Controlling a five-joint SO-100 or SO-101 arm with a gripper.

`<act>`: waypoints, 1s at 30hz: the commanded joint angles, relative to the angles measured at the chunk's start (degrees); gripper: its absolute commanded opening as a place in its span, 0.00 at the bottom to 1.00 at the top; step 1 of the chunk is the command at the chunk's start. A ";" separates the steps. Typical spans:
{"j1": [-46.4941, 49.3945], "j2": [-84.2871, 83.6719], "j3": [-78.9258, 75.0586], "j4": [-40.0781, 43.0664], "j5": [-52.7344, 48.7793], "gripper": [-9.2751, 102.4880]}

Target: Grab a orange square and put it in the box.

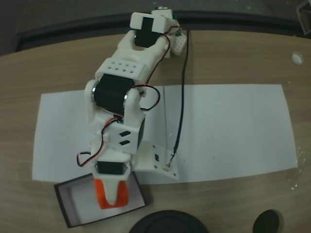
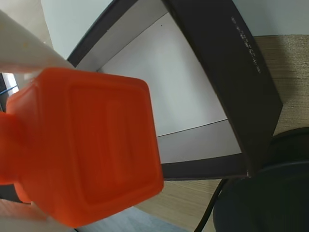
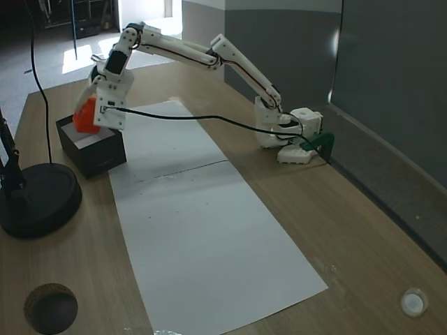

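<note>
The orange square (image 2: 96,150) looms large in the wrist view, between the gripper's white fingers. My gripper (image 1: 112,196) is half open around it and hangs over the box (image 1: 63,204), a shallow black-walled tray with a white floor at the table's near left. From the side, in the other fixed view, the orange square (image 3: 84,117) sits in the gripper (image 3: 89,113) just above the box (image 3: 94,157). The box's dark wall (image 2: 217,63) and white floor lie beneath the cube in the wrist view. I cannot tell whether the cube touches the floor.
A round black base (image 1: 167,223) stands right of the box, and shows again as the black base (image 3: 35,199) of a stand. A hole in the table (image 1: 268,223) lies further right. A white paper sheet (image 1: 228,131) covers the middle, crossed by a black cable (image 1: 182,97).
</note>
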 commanded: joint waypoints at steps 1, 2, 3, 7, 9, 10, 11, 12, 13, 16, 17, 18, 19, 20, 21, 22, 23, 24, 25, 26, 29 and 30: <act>-0.09 2.29 -3.16 -0.79 0.62 0.32; 0.09 2.37 -3.16 -0.79 0.70 0.33; 0.18 2.55 -3.16 -0.70 0.70 0.33; 0.97 2.90 -3.16 -0.62 0.88 0.33; 1.41 2.99 -3.16 -0.09 0.53 0.33; 1.93 3.08 -3.25 0.97 0.44 0.33; 2.20 3.52 -3.69 2.29 0.44 0.31; 2.37 4.39 -4.83 4.22 0.44 0.28; 2.64 5.62 -6.06 6.50 0.88 0.22; 2.20 10.81 -11.60 15.12 0.97 0.07; 1.85 13.01 -12.39 17.05 1.41 0.09; 1.76 15.73 -12.30 17.14 3.43 0.09; 2.02 18.98 -11.60 17.05 5.98 0.08; 2.20 22.59 -10.28 16.96 7.38 0.08; 2.20 26.28 -8.00 16.96 7.91 0.08; 1.85 30.23 -5.36 16.87 8.26 0.08; 0.88 34.45 -2.64 16.87 8.70 0.08; 0.00 38.67 0.53 16.87 9.58 0.08; -0.97 42.89 4.04 16.79 10.11 0.08; -2.37 47.20 7.47 16.79 10.28 0.08; -7.65 60.12 19.42 16.44 9.84 0.08; -9.58 64.07 23.64 16.17 9.76 0.08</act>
